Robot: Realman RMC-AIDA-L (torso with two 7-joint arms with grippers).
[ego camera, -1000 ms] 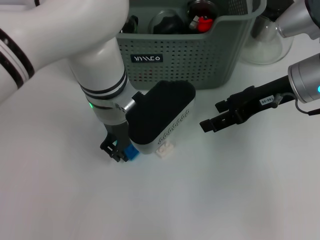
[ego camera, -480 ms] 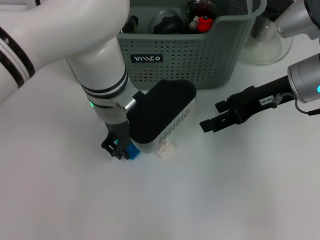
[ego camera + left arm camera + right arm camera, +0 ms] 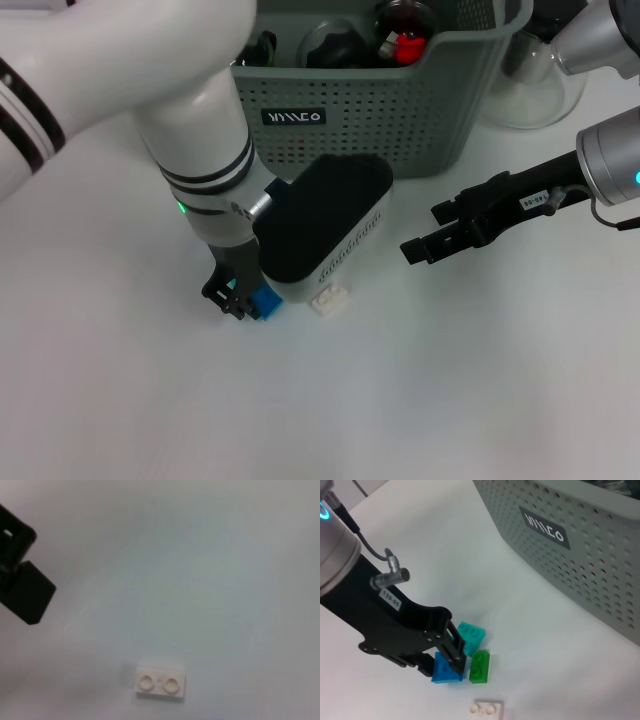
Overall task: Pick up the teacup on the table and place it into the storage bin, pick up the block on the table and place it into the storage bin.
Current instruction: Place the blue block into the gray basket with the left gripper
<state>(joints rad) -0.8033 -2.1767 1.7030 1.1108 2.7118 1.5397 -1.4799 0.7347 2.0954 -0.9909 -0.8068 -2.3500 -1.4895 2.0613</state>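
Note:
A blue block lies low at the table between the black fingers of my left gripper, which is shut on it. The right wrist view shows that grip from the side: the left gripper holds the blue block, with a teal block and a green block touching beside it. A flat white block lies just right of the left wrist. The grey-green storage bin stands behind. My right gripper hovers open to the right. The teacup is out of view.
A clear glass teapot stands right of the bin. Dark items and a red piece lie inside the bin. In the left wrist view the white block sits on bare table, with a black gripper part at the edge.
The left wrist has shifted very slightly, and the blue block stays between its fingers. The right arm has not moved.

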